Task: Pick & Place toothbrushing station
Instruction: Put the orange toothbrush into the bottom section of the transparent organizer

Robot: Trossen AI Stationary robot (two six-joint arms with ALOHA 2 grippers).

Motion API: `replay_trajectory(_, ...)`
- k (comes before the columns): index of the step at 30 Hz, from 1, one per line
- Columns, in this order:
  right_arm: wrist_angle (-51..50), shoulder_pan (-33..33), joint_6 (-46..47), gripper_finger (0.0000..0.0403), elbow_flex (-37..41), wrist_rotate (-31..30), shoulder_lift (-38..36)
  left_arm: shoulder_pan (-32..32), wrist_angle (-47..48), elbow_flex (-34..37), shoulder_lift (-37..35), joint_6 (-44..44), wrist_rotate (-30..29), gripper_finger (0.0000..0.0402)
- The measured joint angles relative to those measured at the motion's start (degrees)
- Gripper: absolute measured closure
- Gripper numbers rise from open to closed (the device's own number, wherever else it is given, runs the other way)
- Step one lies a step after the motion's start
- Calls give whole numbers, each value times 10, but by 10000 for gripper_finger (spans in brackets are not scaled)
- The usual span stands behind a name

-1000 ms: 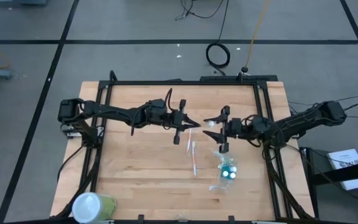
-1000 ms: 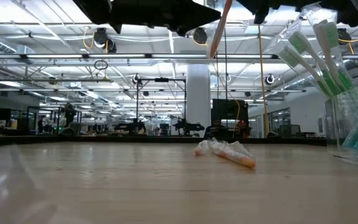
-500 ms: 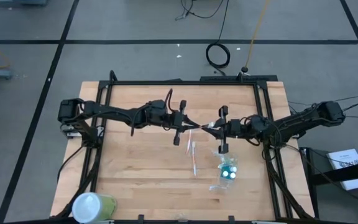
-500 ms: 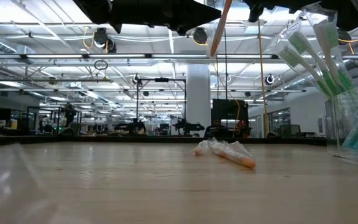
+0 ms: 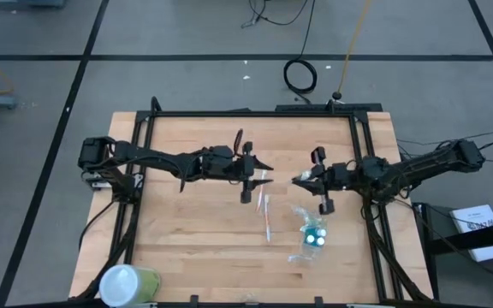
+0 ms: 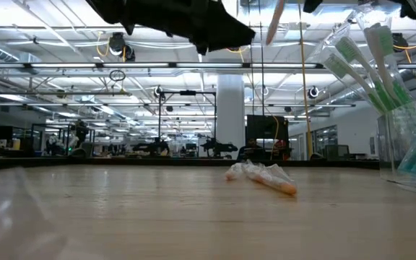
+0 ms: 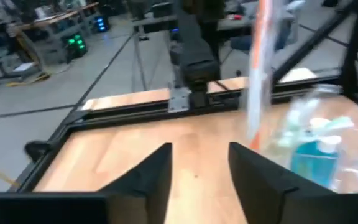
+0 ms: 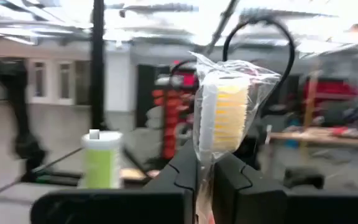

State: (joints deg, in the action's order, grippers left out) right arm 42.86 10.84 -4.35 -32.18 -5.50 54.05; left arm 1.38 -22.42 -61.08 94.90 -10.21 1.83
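Taking over the wrapped toothbrush (image 8: 222, 118), your right gripper (image 5: 300, 179) now clamps it; the left gripper (image 5: 266, 169) has let go, jaws parted. Holder (image 5: 313, 238) next.

Wrapped orange toothbrush (image 8: 224, 118) upright (another (image 5: 266, 218) lies flat).

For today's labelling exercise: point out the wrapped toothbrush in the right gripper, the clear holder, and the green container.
wrapped toothbrush (image 8: 224, 118), right wrist view, on its yellow bristles
clear holder (image 5: 315, 237), high view, on its top with the teal tubes
green container (image 5: 125, 285), high view, on its white top
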Motion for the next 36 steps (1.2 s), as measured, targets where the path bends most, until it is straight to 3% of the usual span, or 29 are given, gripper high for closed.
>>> replay_trajectory(4, -49, 23, 58, 393, 0, 106, -47, -10, 54, 0, -1, -12, 5, 198)
replay_trajectory(9, -63, 69, 139, 393, 0, 327, -69, -9, 127, 0, -1, 16, -21, 176)
replay_trajectory(11, -62, 105, 129, 393, 2, 355, -65, -10, 146, 0, -1, 28, -38, 175)
replay_trajectory(14, -72, 151, 113, 393, 12, 322, -51, -10, 153, 0, -1, 45, -52, 174)
replay_trajectory(17, -88, 183, 109, 393, 28, 244, -36, -10, 153, 0, -1, 61, -54, 174)
replay_trajectory(22, -75, 207, 144, 394, 54, 162, -1, -10, 151, 0, 2, 77, -54, 174)
replay_trajectory(36, -56, 216, 227, 392, 73, 158, 109, -10, 114, -1, 48, 93, -54, 174)
